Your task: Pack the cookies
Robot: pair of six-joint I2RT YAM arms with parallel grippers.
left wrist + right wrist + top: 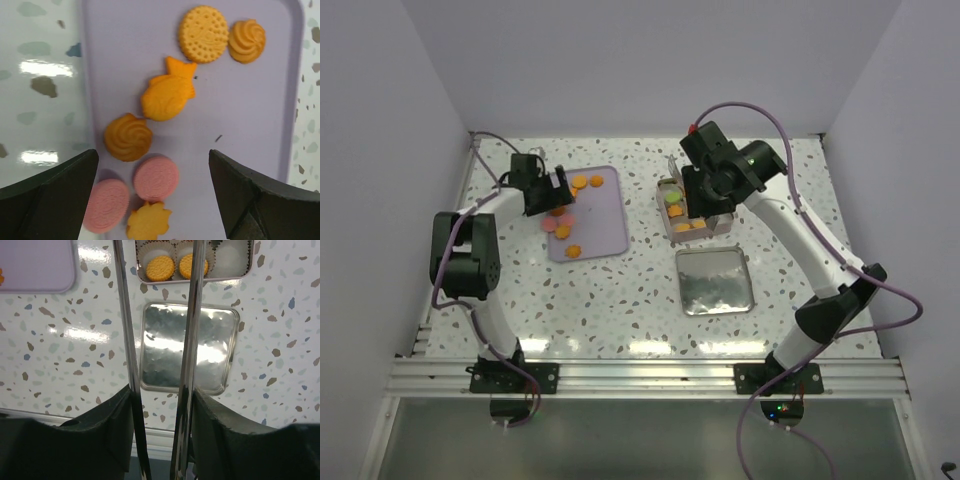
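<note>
Several cookies lie on the lilac tray [605,215]: in the left wrist view an orange fish cookie [165,95], two orange swirl cookies [128,136], a round orange cookie [203,33], two pink cookies [156,178] and an orange flower cookie [148,222]. My left gripper [548,195] hovers open over them [154,160], with the pink ones between its jaws. My right gripper [695,205] is shut on metal tongs [126,330] above the tin [725,228]. The tin holds orange cookies [160,267] in paper cups and a green cookie [674,198].
The tin's square metal lid [713,280] lies flat on the speckled table, nearer than the tin; it also shows in the right wrist view [165,350]. White walls close the back and sides. A metal rail [640,375] runs along the near edge.
</note>
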